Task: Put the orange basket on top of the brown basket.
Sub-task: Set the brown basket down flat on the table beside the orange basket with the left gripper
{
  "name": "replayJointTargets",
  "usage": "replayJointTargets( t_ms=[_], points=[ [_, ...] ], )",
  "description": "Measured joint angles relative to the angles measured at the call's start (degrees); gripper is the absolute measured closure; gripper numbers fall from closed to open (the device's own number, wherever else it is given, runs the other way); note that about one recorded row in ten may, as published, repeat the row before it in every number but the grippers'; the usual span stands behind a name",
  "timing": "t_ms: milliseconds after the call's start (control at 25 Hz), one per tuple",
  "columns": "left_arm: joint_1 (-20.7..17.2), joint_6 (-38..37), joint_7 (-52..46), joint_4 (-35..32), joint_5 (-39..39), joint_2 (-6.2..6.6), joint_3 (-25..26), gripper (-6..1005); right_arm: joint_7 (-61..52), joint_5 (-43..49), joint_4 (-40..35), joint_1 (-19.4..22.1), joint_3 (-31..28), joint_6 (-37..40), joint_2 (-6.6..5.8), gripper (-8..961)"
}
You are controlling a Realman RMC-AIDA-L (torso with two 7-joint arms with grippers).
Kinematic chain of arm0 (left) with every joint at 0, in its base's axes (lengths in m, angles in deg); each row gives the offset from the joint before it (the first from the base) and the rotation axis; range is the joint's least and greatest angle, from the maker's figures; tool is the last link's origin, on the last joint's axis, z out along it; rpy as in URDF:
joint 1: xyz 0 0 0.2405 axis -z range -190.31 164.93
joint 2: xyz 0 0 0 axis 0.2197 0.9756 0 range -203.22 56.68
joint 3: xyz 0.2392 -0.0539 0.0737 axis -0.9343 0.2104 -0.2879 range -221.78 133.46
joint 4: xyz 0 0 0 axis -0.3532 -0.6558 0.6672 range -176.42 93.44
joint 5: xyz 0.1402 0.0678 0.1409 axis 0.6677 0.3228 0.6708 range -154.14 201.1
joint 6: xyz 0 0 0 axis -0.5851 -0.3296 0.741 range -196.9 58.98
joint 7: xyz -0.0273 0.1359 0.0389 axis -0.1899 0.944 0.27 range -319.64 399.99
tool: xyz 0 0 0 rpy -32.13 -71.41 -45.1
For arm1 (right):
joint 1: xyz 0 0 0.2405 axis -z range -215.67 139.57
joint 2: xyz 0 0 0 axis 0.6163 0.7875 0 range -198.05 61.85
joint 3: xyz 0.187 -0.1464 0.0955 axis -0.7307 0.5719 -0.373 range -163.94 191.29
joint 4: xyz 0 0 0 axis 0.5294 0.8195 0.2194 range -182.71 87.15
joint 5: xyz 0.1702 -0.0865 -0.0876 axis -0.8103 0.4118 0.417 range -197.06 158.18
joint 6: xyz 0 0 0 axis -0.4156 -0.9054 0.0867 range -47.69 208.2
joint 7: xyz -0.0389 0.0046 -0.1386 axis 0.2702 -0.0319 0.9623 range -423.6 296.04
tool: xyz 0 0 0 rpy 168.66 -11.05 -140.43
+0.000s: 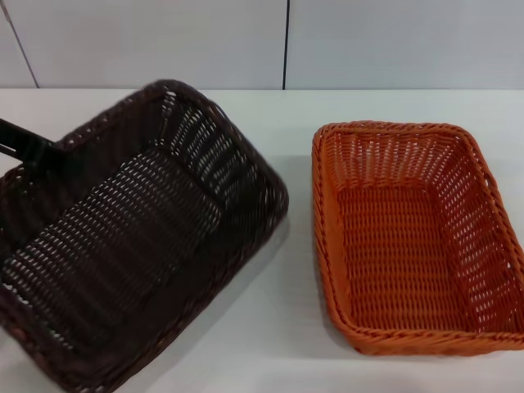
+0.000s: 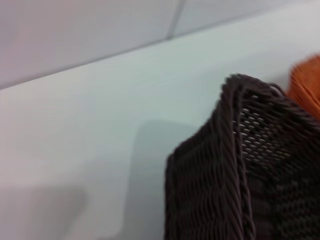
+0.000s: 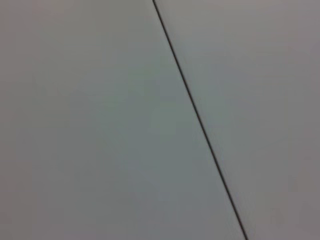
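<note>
The brown basket (image 1: 139, 237) is at the left of the head view, tilted and lifted off the white table, with a shadow beneath it. My left gripper (image 1: 31, 147) shows as a black finger at the basket's far-left rim and is shut on that rim. The left wrist view shows the brown basket's corner (image 2: 240, 165) up close above the table. The orange basket (image 1: 413, 237) sits flat and empty on the table at the right, apart from the brown one. A sliver of it shows in the left wrist view (image 2: 307, 85). My right gripper is out of view.
The white table (image 1: 278, 344) runs back to a pale panelled wall (image 1: 368, 41) with a dark vertical seam. The right wrist view shows only a pale surface with a dark seam (image 3: 200, 125). A gap of bare table lies between the two baskets.
</note>
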Motion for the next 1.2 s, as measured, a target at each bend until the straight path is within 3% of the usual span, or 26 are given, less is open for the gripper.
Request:
replayJointTargets(
  t_ms=[40,80,320,400,720,760,880,1200],
  points=[
    [0.0,0.0,0.0,0.0,0.0,0.0,0.0,797,0.0,-0.18,0.14,0.05,-0.01,0.06,-0.1,390],
    [2.16,3.06,3.4,-1.43,-0.08,0.97,-2.79,797,0.0,-0.26,0.2,0.14,-0.04,0.19,-0.2,390],
    [6.05,5.04,5.55,-7.59,0.54,1.06,-9.76,798,0.0,-0.29,0.21,0.38,-0.25,0.27,-0.28,393],
    [7.55,3.85,5.96,-10.05,0.58,0.33,-11.46,798,0.0,-0.3,0.21,0.47,-0.28,0.29,-0.29,394],
    [12.98,-2.12,8.74,-16.36,0.63,-4.91,-12.38,800,0.0,-0.31,0.39,0.93,-0.36,0.37,-0.31,398],
    [12.98,-2.12,8.74,-16.36,0.63,-4.91,-12.38,800,0.0,-0.31,0.39,0.94,-0.37,0.4,-0.32,398],
    [14.71,-4.34,9.23,-17.49,0.47,-7.2,-12.35,800,0.0,-0.31,0.56,1.02,-0.36,0.72,-0.31,399],
    [14.96,-4.6,8.87,-18.56,0.02,-7.95,-12.71,802,0.0,-0.31,0.92,1.57,-0.33,1.11,-0.31,403]
  ],
)
